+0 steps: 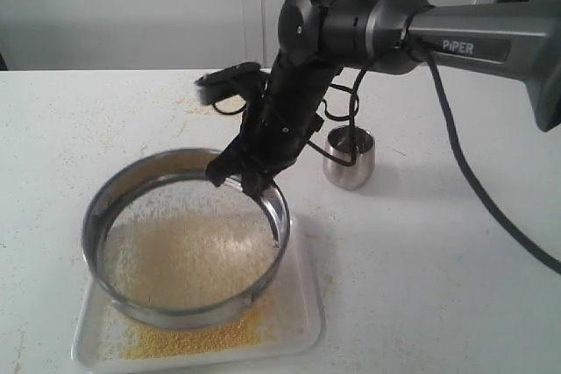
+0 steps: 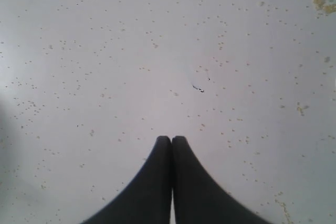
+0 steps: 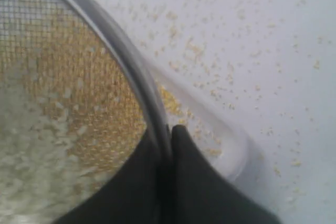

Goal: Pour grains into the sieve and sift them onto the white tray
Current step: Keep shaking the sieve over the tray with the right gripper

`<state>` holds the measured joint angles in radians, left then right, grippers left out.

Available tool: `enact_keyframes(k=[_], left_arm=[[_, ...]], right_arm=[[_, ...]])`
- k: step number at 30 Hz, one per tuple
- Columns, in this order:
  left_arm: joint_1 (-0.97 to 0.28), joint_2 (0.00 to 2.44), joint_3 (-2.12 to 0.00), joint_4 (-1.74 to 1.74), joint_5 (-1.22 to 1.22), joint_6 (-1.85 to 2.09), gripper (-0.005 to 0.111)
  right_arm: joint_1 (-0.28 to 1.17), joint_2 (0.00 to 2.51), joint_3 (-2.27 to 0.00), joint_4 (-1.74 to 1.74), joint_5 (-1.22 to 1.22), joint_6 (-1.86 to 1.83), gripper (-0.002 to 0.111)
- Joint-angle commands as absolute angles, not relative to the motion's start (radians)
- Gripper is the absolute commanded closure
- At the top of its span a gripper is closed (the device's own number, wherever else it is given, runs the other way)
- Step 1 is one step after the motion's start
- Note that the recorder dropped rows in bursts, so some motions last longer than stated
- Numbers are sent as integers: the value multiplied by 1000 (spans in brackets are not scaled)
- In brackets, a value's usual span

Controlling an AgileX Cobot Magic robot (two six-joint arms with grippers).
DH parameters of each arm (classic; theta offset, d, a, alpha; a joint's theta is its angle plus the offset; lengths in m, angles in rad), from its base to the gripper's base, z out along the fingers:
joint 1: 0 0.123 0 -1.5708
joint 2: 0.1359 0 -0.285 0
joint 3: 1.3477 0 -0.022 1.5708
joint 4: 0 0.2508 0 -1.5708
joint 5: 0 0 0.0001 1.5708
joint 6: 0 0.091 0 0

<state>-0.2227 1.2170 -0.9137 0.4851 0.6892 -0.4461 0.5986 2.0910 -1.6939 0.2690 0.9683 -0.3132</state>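
Steel sieve (image 1: 175, 311) rim is pinched by the right end effector (image 1: 244, 179); shake gently, level over the white tray (image 1: 302, 317); left end effector (image 2: 171, 139) closed, empty

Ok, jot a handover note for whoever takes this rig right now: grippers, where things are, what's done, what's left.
Right gripper: shut on the sieve rim, sieve over the white tray.
Left gripper: shut, empty, above the crumb-strewn table.
Grains: poured; pale bits lie in the sieve, yellow meal on the tray beneath.
Steel cup: upright beyond the sieve.
Left: probably more sifting, then set the sieve down.
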Motion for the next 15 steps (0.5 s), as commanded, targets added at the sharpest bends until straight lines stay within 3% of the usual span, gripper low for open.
enact_keyframes(k=[1,3,8,13,15], left_arm=[[-221,1208,-906,487,700,-449,107],[-221,1208,-906,487,700,-449,107],[-221,1208,-906,487,700,-449,107],[-221,1208,-906,487,700,-449,107],[-221,1208,-906,487,700,-449,107]], right_arm=[[571,2074,-1699,54,903,169,108],[569,2074,-1697,72,880,217,108],[608,2074,-1697,316,1040,-486,108],[587,2074,-1697,56,905,165,108],[598,2074,-1697,127,885,100,108]])
